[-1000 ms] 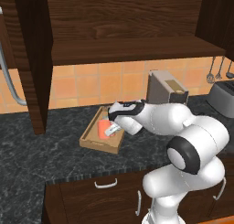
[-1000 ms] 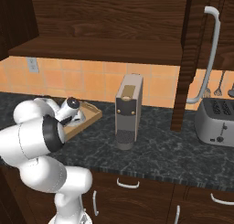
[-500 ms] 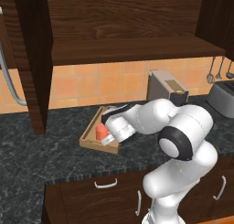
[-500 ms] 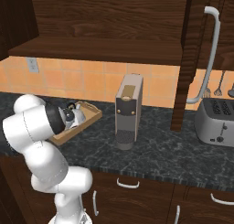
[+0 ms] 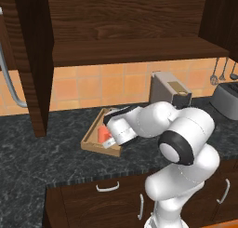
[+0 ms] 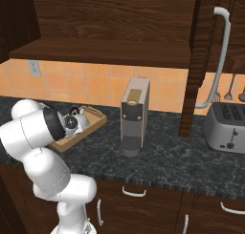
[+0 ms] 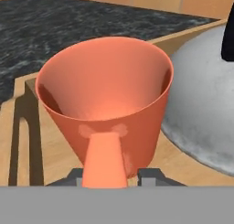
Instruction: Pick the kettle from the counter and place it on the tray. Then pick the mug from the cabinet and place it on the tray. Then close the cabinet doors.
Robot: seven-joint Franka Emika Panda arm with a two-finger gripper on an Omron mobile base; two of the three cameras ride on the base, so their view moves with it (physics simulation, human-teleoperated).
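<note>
Down in the tray [image 5: 91, 139] sits the orange-red mug [image 7: 107, 104], upright, mouth open and empty, its loop handle toward the tool [image 7: 109, 173]. The silvery kettle [image 7: 205, 104] stands just beside it in the same tray on the tabletop [image 5: 42, 152]. The white arm folds low over the tray; whether the tool grips the mug, I cannot tell.

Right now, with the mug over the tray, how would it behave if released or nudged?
The mug looks rigid and probably light. Its narrow base may tip easily; the kettle sits close beside it. Its smooth wall could slip in the pincer.
</note>
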